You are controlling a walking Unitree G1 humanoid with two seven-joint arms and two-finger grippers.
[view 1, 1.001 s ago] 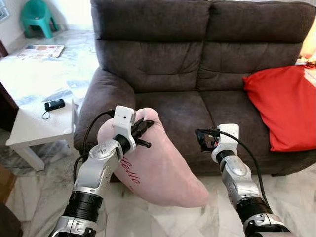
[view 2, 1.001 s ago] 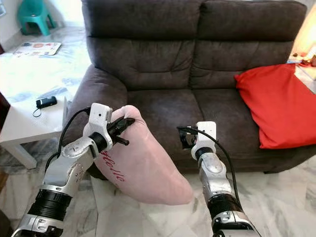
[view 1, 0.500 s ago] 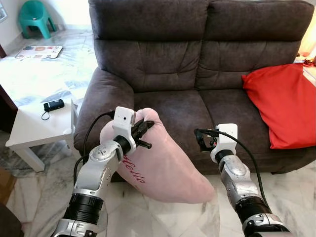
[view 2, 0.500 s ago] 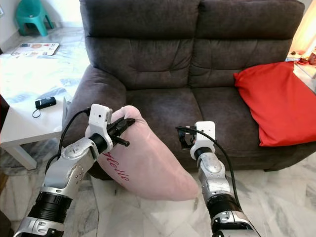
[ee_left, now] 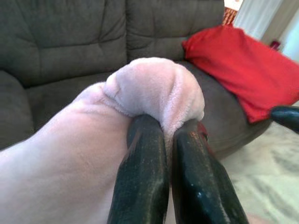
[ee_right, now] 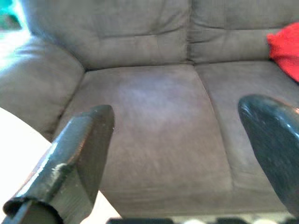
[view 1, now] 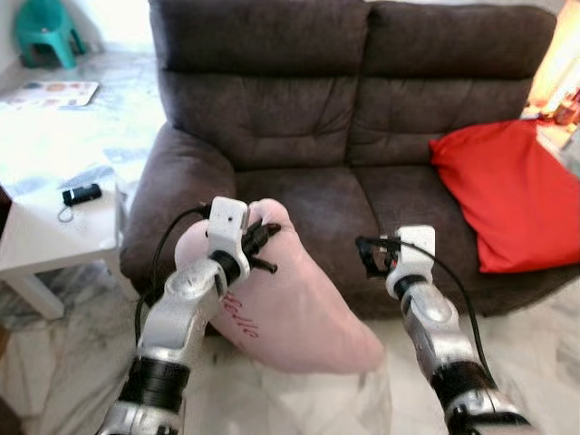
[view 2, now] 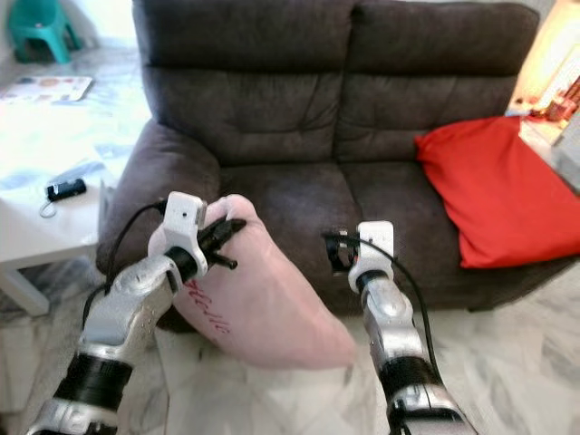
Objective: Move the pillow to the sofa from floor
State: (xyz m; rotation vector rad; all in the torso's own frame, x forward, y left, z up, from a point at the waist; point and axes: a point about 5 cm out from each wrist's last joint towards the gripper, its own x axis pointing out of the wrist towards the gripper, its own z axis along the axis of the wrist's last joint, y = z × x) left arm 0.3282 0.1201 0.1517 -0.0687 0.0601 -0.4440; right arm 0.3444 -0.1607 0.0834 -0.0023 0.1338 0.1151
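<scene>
A pale pink pillow (view 1: 299, 304) with red lettering hangs off the floor in front of the dark brown sofa (view 1: 317, 195). My left gripper (view 1: 265, 241) is shut on its upper corner; in the left wrist view both black fingers (ee_left: 140, 177) pinch a fold of the pink pillow (ee_left: 154, 88). My right gripper (view 1: 370, 256) hovers open to the right of the pillow, just before the sofa's front edge. In the right wrist view its two fingers (ee_right: 79, 149) stand wide apart, facing the sofa's left seat cushion (ee_right: 149, 121).
A red cushion (view 1: 507, 190) lies on the sofa's right seat. A white side table (view 1: 45, 231) with a small black device (view 1: 80, 194) stands left of the sofa. A teal plastic stool (view 1: 43, 29) is at the far left. The floor (view 1: 544, 344) is pale marble.
The whole picture has shifted slightly left and blurred, so the camera moved. The pillow stays gripped by my left gripper and the arms hold about the same pose.
</scene>
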